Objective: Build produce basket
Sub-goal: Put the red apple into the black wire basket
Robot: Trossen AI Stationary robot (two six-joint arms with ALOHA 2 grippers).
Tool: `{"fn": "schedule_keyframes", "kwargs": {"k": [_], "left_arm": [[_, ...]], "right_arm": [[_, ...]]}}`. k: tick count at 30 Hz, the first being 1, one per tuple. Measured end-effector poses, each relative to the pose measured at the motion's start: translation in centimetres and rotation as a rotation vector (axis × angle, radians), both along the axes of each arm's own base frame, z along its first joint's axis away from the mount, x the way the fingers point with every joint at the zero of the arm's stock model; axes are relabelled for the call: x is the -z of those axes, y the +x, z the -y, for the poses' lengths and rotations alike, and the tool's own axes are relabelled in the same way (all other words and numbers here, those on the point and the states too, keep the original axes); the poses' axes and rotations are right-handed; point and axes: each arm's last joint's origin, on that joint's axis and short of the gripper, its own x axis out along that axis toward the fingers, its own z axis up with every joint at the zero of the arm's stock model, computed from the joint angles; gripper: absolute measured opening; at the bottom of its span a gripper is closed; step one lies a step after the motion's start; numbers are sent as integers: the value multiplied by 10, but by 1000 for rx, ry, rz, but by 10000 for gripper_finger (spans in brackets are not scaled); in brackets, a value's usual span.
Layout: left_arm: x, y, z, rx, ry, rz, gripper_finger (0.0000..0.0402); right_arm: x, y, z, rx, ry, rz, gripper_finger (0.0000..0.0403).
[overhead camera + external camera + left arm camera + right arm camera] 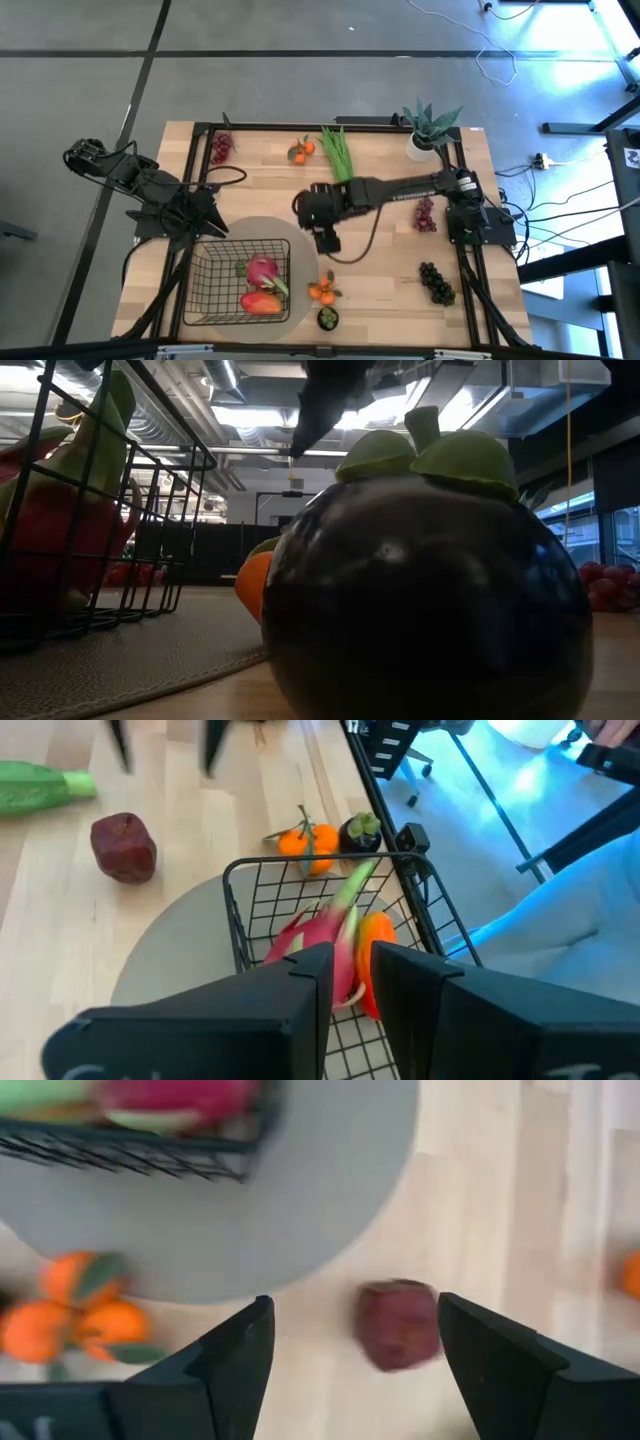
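Observation:
The black wire basket (215,290) stands on a round grey mat (240,232), holding a pink dragon fruit (262,270) and a red-orange mango (260,303). My right gripper (327,243) hangs open just past the mat's right rim, above a small dark-red fruit (398,1323) that lies on the wood below the gap between its fingers (355,1305). My left gripper (345,970) waits over the table's left side, pointing at the basket with only a narrow gap between its fingers and nothing in it. Tangerines (322,292) and a dark round fruit (328,318) lie near the basket's right corner.
A long green bunch (338,152) and more tangerines (301,150) lie at the far middle. Red grapes (221,147) are at the far left, red grapes (426,213) and dark grapes (436,282) at the right. A potted spiky plant (430,125) stands far right.

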Motion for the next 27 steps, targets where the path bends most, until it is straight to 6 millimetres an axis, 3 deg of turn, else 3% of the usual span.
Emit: {"fn": "schedule_keyframes", "kwargs": {"k": [4,8,17,27], "left_arm": [[0,0,0,-11,-18,-8,60],[0,0,-1,-41,-2,0,59],[6,10,-8,-356,211,3,59],[17,25,-3,-397,315,-81,59]], "right_arm": [[1,0,28,-18,63,-28,263],[1,1,40,-28,104,-31,263],[6,2,41,-100,100,-50,263],[6,2,40,-103,99,-48,263]]}}
